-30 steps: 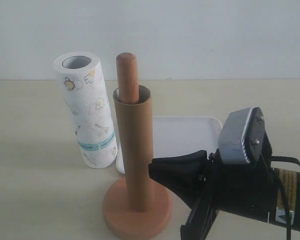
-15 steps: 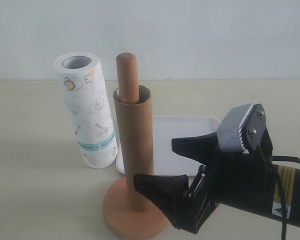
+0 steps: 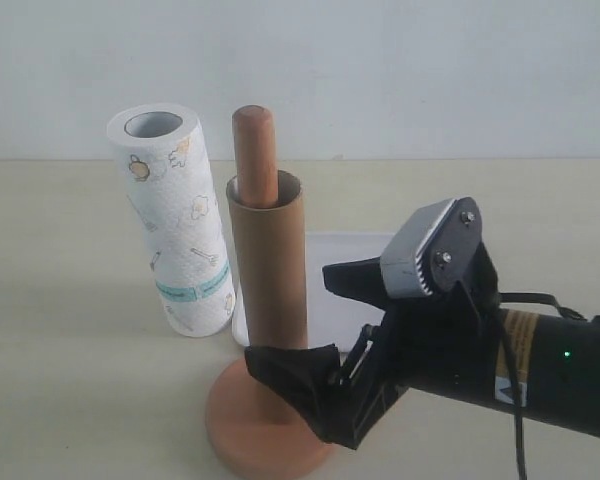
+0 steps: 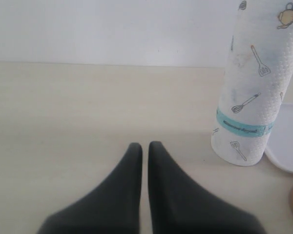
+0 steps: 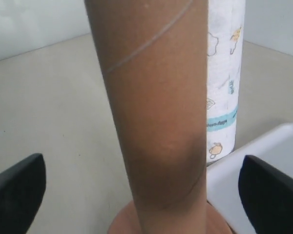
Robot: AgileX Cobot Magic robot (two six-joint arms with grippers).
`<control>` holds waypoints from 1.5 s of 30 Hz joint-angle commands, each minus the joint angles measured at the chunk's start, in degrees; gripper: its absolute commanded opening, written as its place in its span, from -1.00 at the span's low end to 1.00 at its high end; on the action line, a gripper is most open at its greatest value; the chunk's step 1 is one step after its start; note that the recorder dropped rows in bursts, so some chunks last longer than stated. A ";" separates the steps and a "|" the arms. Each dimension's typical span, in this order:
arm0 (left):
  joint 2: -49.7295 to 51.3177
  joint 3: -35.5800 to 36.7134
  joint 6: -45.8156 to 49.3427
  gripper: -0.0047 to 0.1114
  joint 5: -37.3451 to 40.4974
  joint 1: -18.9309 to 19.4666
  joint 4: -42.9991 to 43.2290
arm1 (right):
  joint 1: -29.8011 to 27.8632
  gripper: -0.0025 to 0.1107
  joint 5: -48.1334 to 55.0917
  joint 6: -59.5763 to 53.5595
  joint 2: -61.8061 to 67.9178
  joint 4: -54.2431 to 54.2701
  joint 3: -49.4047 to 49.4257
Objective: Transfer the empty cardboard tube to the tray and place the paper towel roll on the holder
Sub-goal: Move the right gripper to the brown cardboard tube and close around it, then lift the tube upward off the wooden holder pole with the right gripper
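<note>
The empty cardboard tube (image 3: 270, 265) (image 5: 154, 105) stands over the post of the wooden holder (image 3: 254, 150), whose disc base (image 3: 242, 425) rests on the table. My right gripper (image 3: 310, 330) (image 5: 141, 185) is open, one finger on each side of the tube's lower part, not touching it. The paper towel roll (image 3: 172, 220) (image 4: 251, 87) (image 5: 224, 83) stands upright to the left of the holder. The white tray (image 3: 355, 265) (image 5: 256, 161) lies behind the holder. My left gripper (image 4: 145, 146) is shut on nothing, well above the table, well off to the left of the roll.
A plain white wall closes the back of the beige table (image 3: 70, 330). The right arm's dark body (image 3: 520, 370) fills the lower right of the exterior view.
My right gripper has opened and moved left toward the holder, so its fingers now straddle the cardboard tube. The tube, roll and tray have not moved.
</note>
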 commanded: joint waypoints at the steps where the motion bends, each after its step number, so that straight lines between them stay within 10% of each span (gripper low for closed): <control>1: -0.16 0.21 0.16 -0.85 0.01 -0.10 0.05 | 0.13 0.87 -3.04 -1.59 4.94 0.50 -2.92; 11: -0.16 0.21 0.16 -0.85 0.01 -0.10 0.05 | 0.13 0.59 -5.37 -2.50 6.98 1.94 -4.16; 21: -0.16 0.21 0.16 -0.85 0.01 -0.10 0.05 | 0.13 -0.96 -4.31 -5.02 6.98 2.04 -4.16; 45: -0.16 0.21 0.16 -0.85 0.01 -0.10 0.05 | 0.13 -0.96 -2.57 -1.07 -13.26 2.29 -4.42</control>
